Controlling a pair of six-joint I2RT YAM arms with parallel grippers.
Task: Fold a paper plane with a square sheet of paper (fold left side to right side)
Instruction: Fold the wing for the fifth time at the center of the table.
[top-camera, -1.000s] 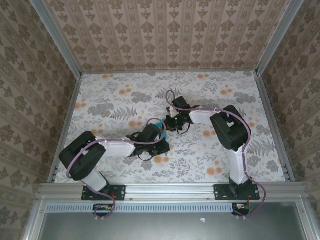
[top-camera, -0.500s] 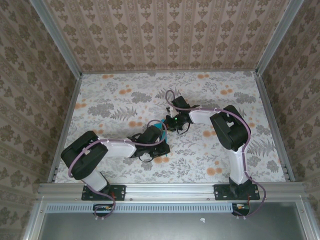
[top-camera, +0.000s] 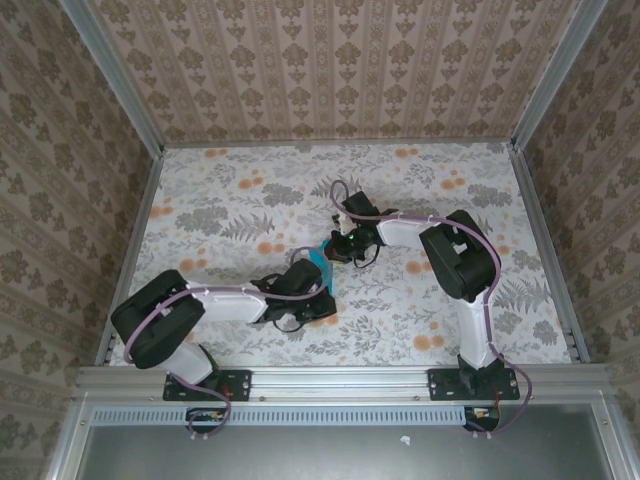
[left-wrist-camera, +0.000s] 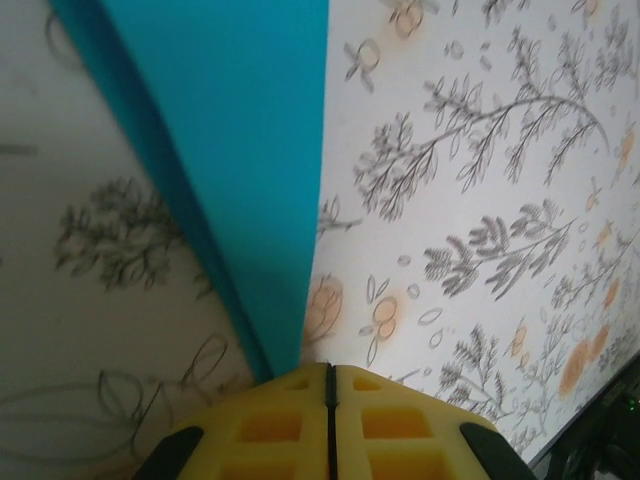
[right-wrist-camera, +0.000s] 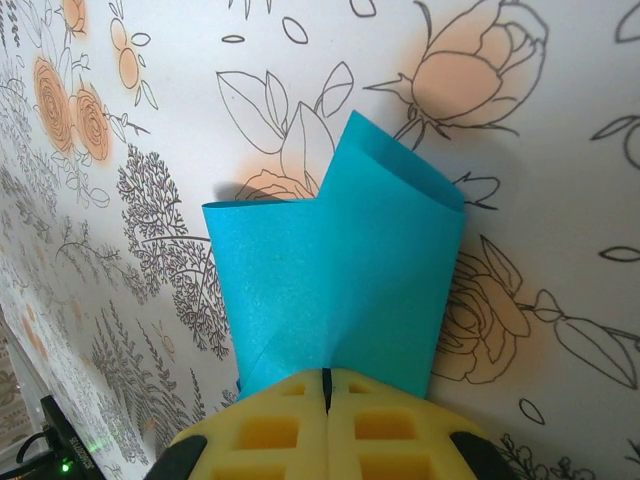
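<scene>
While the left gripper (left-wrist-camera: 328, 385) and the right gripper (right-wrist-camera: 325, 385) each had their pads pressed together on one end of the blue paper (right-wrist-camera: 340, 290), it sat between them near the middle of the table (top-camera: 220, 200), well away from every edge. Pulling apart could have torn it. Uneven motion would likely have skewed the crease or loosened a grip.

Left pincer (left-wrist-camera: 330, 372) at the bottom edge, yellow pads (left-wrist-camera: 270, 430) pressed flat together, just a thin dark seam between them. The blue paper (left-wrist-camera: 250, 150) ran up from the pad tips toward the top left, a bright face beside a darker shaded fold. Behind it lay the flowered bench (left-wrist-camera: 480, 200).
</scene>
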